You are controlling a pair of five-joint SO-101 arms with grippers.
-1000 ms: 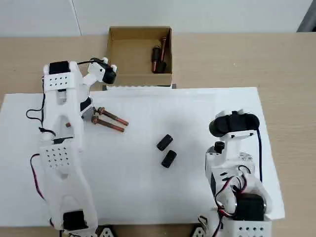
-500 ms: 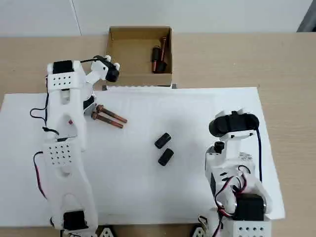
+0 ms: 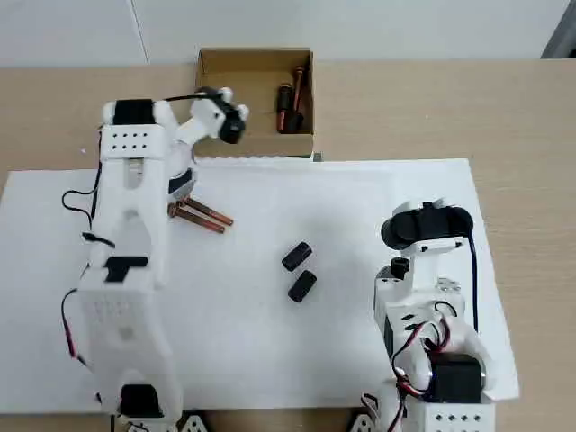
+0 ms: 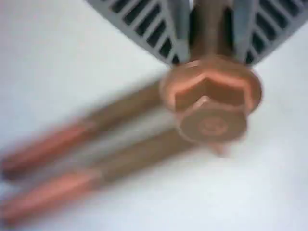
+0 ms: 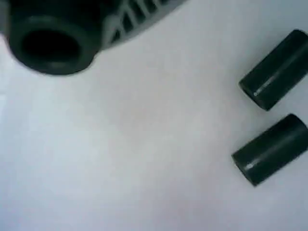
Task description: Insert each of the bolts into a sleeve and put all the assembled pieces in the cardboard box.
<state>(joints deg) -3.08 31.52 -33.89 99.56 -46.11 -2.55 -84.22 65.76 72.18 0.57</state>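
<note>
Over the last second the left arm (image 3: 126,270) has swung toward the far edge of the table (image 3: 522,108). Its wrist end now overlaps the near left corner of the cardboard box (image 3: 255,56), and its body now comes close to the heads of the two loose bolts (image 3: 207,216), which are still in sight. The right arm (image 3: 427,315) has kept its place near the right edge of the paper sheet (image 3: 270,360). The left gripper (image 4: 209,29) has its jaws pinched on the shank of the held bolt (image 4: 209,94), whose hexagonal head points at the wrist camera. Below it the loose bolts lie side by side on the sheet, close to parallel, toward the sheet's far left part. The right gripper (image 5: 57,29) has its jaws closed on the held sleeve (image 5: 48,48), with the open bore facing the wrist camera. Two loose sleeves (image 3: 299,270) lie near the middle of the sheet, one just beside the other but not touching, well apart from the loose bolts. The cardboard box stands on the table just beyond the sheet's far edge. Assembled pieces (image 3: 290,94) lie against the box's right wall.
</note>
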